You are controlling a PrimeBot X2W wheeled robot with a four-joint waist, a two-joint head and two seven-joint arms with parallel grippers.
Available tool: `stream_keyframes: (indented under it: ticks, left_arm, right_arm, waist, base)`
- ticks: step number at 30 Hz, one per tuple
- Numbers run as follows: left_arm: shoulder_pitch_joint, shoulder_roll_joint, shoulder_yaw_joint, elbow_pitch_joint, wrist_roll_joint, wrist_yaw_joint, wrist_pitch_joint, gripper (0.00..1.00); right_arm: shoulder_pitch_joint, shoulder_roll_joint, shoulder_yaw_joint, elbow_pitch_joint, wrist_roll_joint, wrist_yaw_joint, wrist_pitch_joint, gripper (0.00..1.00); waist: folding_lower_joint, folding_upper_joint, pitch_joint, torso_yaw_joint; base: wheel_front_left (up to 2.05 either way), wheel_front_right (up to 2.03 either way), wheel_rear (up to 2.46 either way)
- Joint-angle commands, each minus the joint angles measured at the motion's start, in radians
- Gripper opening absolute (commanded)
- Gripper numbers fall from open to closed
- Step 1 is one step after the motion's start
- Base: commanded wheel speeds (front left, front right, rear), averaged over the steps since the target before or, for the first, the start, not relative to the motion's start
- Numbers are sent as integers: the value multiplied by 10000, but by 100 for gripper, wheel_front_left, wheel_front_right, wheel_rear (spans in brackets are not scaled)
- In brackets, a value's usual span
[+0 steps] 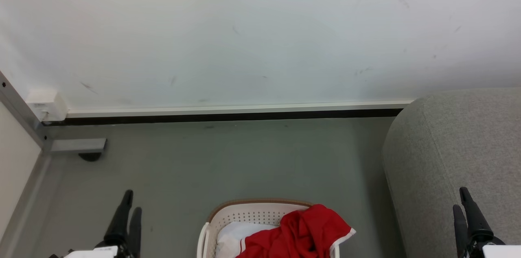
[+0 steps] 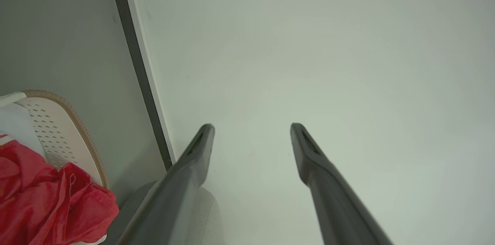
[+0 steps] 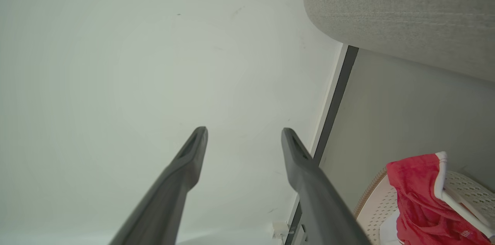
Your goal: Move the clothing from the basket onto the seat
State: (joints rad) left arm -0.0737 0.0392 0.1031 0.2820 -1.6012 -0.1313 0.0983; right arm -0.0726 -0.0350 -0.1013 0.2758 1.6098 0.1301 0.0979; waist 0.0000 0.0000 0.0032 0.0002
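Observation:
Red clothing with white trim lies heaped in the cream basket at the bottom centre of the head view and spills over its right rim. The clothing and basket sit at the lower left of the left wrist view, and the clothing and basket at the lower right of the right wrist view. The grey seat stands to the right. My left gripper stands open and empty left of the basket. My right gripper stands open and empty in front of the seat.
A white wall with a dark skirting strip runs behind the grey floor. A metal frame post with a floor bracket stands at the left. A pale white cloth lies in the basket under the red fabric.

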Motion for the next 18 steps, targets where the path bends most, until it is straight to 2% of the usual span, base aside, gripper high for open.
stream_keyframes:
  ticks: [1,10,18]
  left_arm:
    - [-209,54,-49,-151,116,6,-113,100]
    - [-285,65,-190,-82,970,33,-551,100]
    - [-292,74,-276,-151,2451,48,-907,100]
  right_arm:
    - [-166,-83,53,-182,-175,2,-112,100]
    - [-159,-97,238,-349,-1617,3,-548,100]
    - [-210,-182,484,-608,-3563,3,-901,100]
  waist:
    - [0,0,2,4]
    - [0,0,5,19]
    - [0,0,0,32]
  base:
    - [0,0,0]
    - [0,0,0]
    - [0,0,0]
